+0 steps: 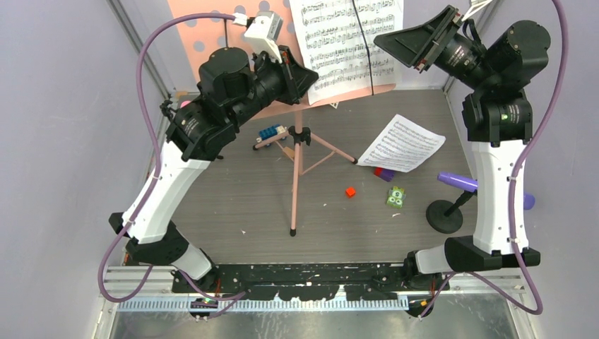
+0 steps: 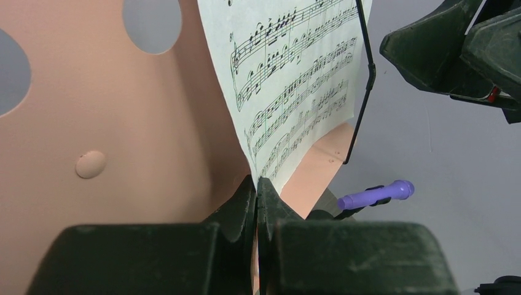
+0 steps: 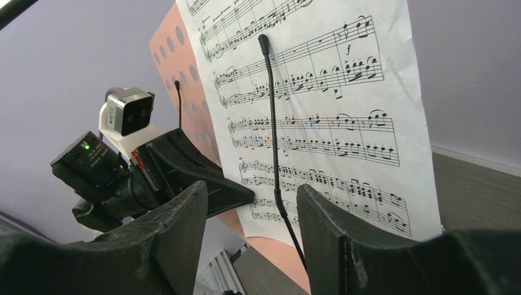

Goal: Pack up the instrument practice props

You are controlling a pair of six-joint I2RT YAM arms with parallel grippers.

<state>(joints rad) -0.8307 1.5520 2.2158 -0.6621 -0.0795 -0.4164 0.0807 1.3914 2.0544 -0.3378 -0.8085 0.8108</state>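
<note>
The grey wood-grain worktop (image 1: 240, 198) carries the pink perforated music rack (image 1: 191, 35), which stands upright on its tripod legs (image 1: 297, 176) towards the far side, left of the middle. A white sheet-music page (image 1: 346, 42) leans on the rack's right part, with a thin black wire retainer (image 3: 273, 123) lying down its face. The left tool (image 2: 257, 184) is at the rack, its jaws pressed narrow on the page's lower left corner. The right tool (image 3: 250, 187) faces the same page from the right, its jaws spread wide and holding nothing. A second, loose sheet-music page (image 1: 402, 145) lies flat on the worktop right of the tripod. The purple microphone (image 1: 459, 181) sits tilted on a black round-based mic mount (image 1: 445, 215) near the right arm. A blue toy car (image 1: 270, 134) rests just beside the tripod's hub. The green block (image 1: 395, 197), the purple block (image 1: 383, 172) and the red block (image 1: 350, 191) lie near the loose page.
</note>
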